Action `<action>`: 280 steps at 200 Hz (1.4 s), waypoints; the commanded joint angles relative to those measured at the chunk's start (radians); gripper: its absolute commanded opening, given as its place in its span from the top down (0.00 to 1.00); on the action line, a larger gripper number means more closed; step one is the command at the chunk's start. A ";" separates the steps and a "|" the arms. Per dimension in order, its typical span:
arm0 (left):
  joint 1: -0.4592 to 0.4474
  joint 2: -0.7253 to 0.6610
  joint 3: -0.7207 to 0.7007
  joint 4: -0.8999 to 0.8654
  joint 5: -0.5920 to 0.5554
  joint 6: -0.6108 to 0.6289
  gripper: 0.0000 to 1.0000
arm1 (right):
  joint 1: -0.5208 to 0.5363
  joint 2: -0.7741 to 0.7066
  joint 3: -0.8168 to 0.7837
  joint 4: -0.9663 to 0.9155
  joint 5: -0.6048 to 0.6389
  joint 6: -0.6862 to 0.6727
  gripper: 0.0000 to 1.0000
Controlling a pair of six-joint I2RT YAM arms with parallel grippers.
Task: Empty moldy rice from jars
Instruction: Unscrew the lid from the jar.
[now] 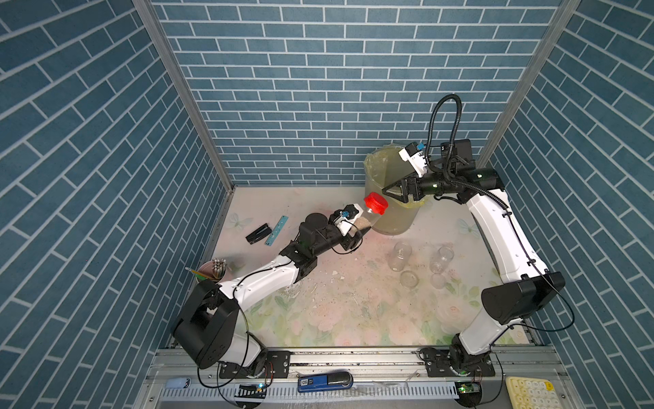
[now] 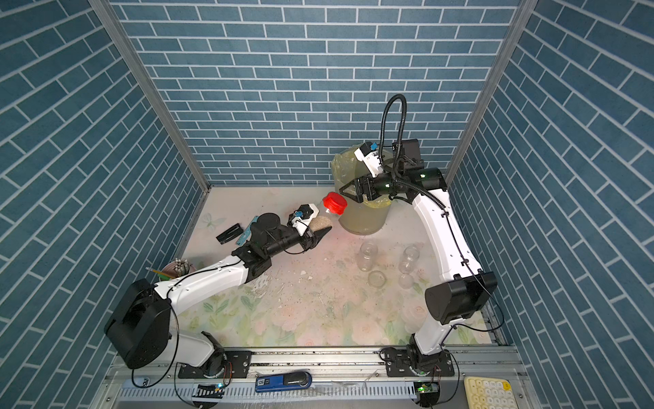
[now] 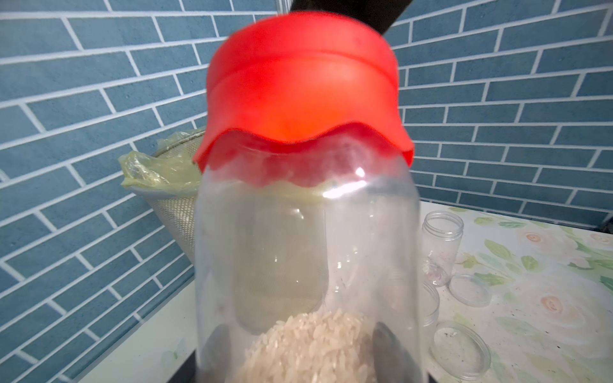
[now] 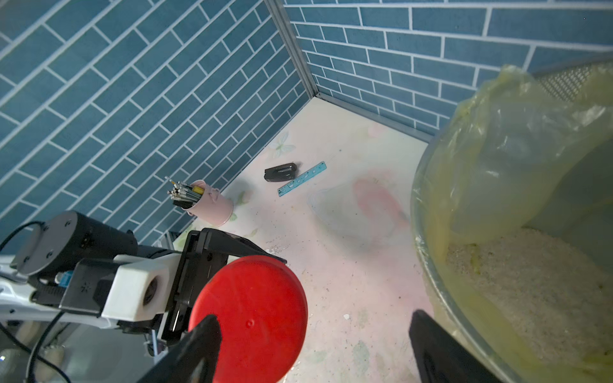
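Clutter in both top views: pink pencil cup (image 1: 212,271), black stapler (image 1: 258,233) and blue ruler (image 1: 276,231) on the left arm's side, well apart from the work. Mesh bin (image 1: 393,216) lined with a yellow bag (image 1: 375,159) stands near the back wall. The capped jar (image 1: 368,219) is tilted just beside it, red cap (image 1: 376,203) on, with the left gripper (image 1: 361,228) pinching its lower end. Right gripper (image 1: 387,191) is over the bin rim near the cap, spread, holding nothing. Two empty jars (image 1: 400,255) stand upright, with two round clear lids (image 1: 409,278) flat beside them. White crumbs (image 1: 334,272) lie on the floral table (image 1: 354,318).

Left wrist: smooth clear plastic jar wall. The moldy rice (image 3: 308,348) is a pale grainy heap at the jar's bottom, with dark fingers (image 3: 388,345) showing through. Mesh and crinkled bag are behind.

Right wrist: the flat red cap disc hides the jar. More rice lies inside the bag.
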 commanded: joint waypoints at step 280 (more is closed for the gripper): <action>-0.310 -0.125 -0.182 0.038 -0.324 0.201 0.70 | 0.136 -0.240 -0.285 -0.328 0.201 0.570 0.16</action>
